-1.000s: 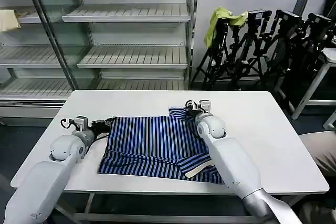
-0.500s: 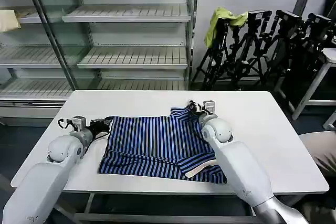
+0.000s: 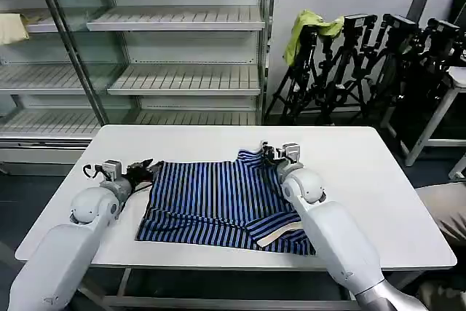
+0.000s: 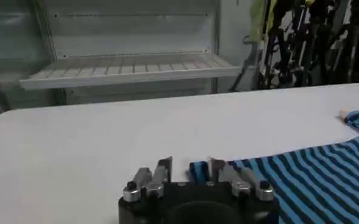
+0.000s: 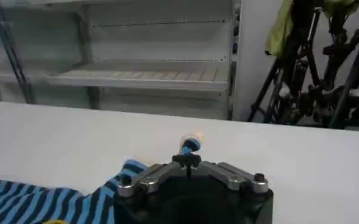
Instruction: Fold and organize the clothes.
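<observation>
Head view: we see the striped shirt (image 3: 218,205) lying partly folded on the white table (image 3: 378,194), a cream cuff (image 3: 275,237) turned up near its front edge. Our left gripper (image 3: 143,170) sits at the shirt's far left corner; our right gripper (image 3: 271,152) sits at the far right corner.

Left wrist view: the left gripper (image 4: 190,167) has its fingers parted, with a blue fabric edge of the shirt (image 4: 313,179) lying between them, not yet pinched.

Right wrist view: the right gripper (image 5: 187,159) has its fingertips pressed together on a small tuft of the shirt (image 5: 57,204), which trails away across the table (image 5: 301,164).

We judge the task midway: one fold appears made, and the far edge must yet be lifted over and the bundle squared.
</observation>
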